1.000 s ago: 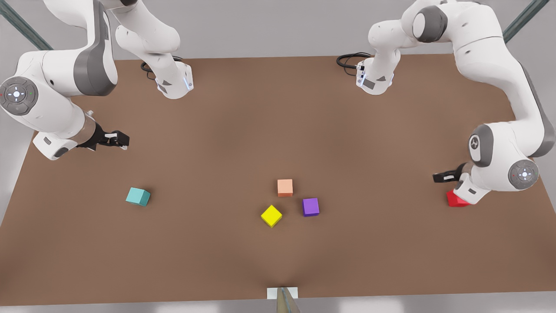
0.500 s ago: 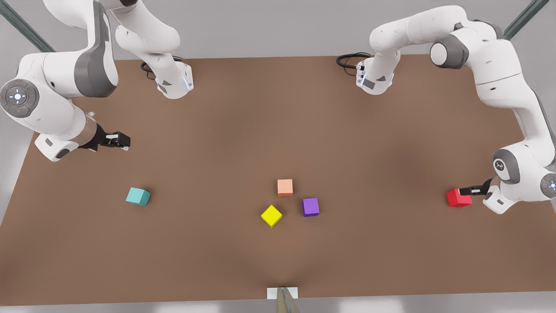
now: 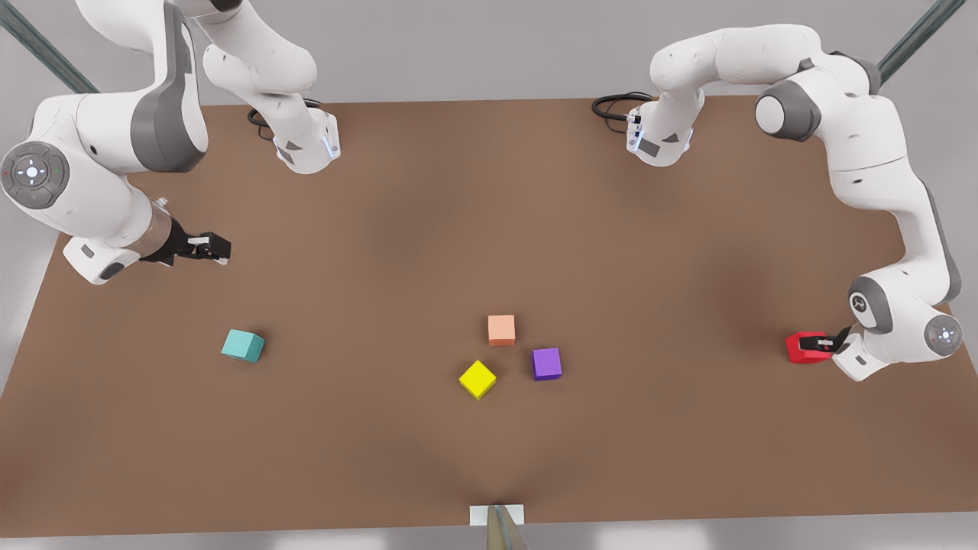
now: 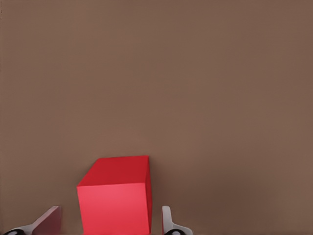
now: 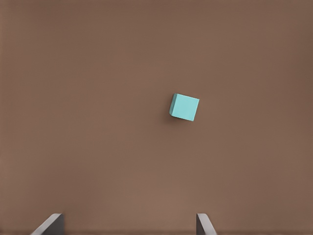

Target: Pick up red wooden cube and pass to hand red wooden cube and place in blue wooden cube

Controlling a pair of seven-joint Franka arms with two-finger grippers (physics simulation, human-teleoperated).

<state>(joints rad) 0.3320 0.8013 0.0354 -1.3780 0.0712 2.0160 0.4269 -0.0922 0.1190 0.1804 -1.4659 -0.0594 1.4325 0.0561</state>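
I see the small red wooden cube near the brown table's edge, between my left gripper's spread fingers, contact unclear. The right gripper, open and empty, waits beyond the teal-blue wooden cube.

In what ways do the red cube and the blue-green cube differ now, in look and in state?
The red wooden cube is bright red; the blue wooden cube is teal. The red one sits between the open fingers of the left hand, at the front view's right; the blue one lies free at the front view's left, with the open right hand waiting apart from it. Both look equal in size and rest on the table.
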